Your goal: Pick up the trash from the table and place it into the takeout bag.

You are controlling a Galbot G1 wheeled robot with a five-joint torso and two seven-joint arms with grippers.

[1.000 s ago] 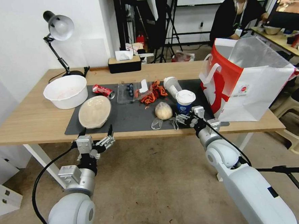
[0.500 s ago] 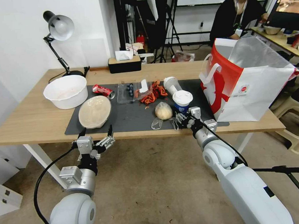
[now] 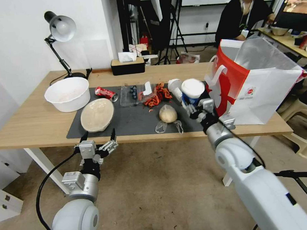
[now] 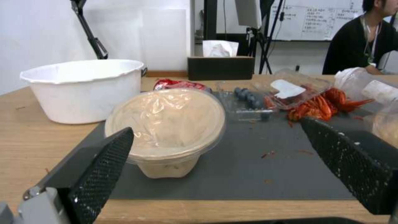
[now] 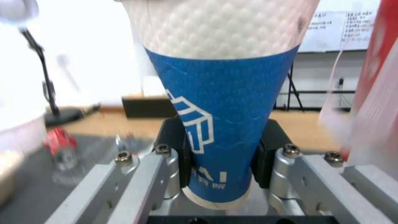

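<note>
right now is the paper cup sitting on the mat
No, the right gripper holds the blue-white paper cup raised off the dark mat, beside the takeout bag.

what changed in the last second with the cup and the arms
The right end effector, shut on the blue-white paper cup, lifted it off the mat and toward the takeout bag. The left end effector stayed open at the table's front edge; the wrapped bun stayed put.

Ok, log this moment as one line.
right gripper: shut on paper cup, held above the mat beside takeout bag | left gripper: open, at table front edge | bun: on mat
</note>
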